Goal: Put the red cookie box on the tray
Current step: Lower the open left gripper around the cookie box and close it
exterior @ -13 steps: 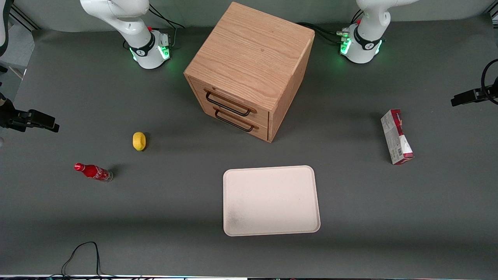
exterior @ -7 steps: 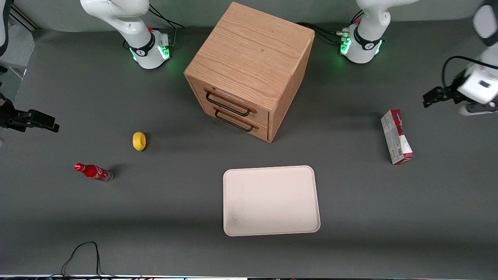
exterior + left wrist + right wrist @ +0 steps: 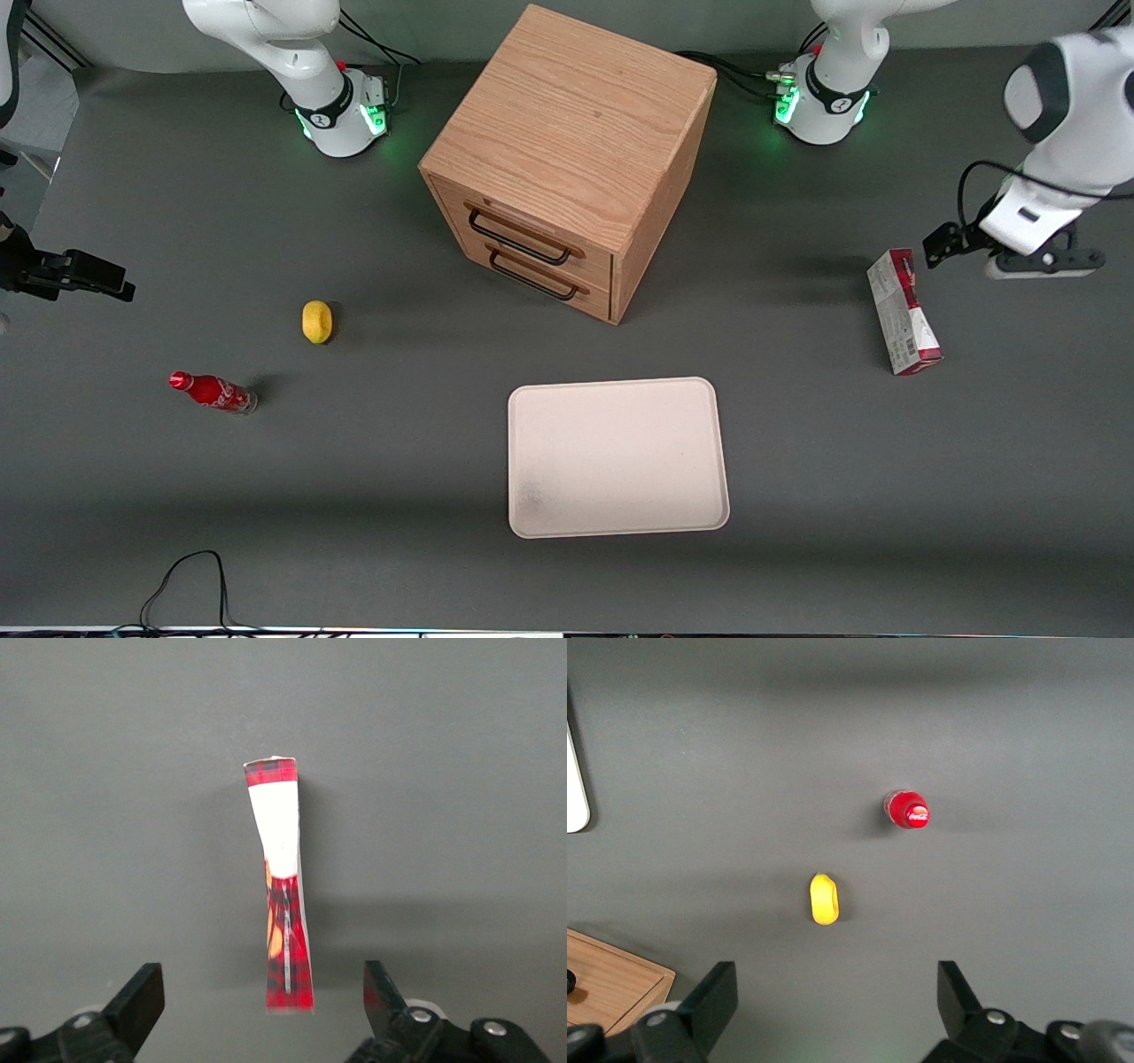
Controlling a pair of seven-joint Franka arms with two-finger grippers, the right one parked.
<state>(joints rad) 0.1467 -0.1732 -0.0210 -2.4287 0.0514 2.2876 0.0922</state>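
A: The gripper [image 3: 263, 1005] hangs above the table at the working arm's end, fingers spread wide with nothing between them, looking down on the red cookie box [image 3: 280, 893]. It hasn't touched it.

B: What's on the table, biggest first?

A: The wooden cabinet [image 3: 567, 159] with two drawers, standing farther from the front camera than everything else. Then the tray [image 3: 617, 457], cream-white and bare, in front of the cabinet and nearer the camera. Then the box [image 3: 902, 311], standing on a narrow edge, well apart from the tray toward the working arm's end. Last, a small red bottle [image 3: 213, 391] and a lemon [image 3: 316, 321] toward the parked arm's end.

B: What could go wrong?

A: The box is slim and stands on edge, so I'd say it tips easily. If one finger meets it before the other on the way down, it could topple flat, and the broad face is probably harder to grip. The carton is thin cardboard, and a hard squeeze might crush it. And gripped near one end, it could swing in the fingers and catch the tray's rim.
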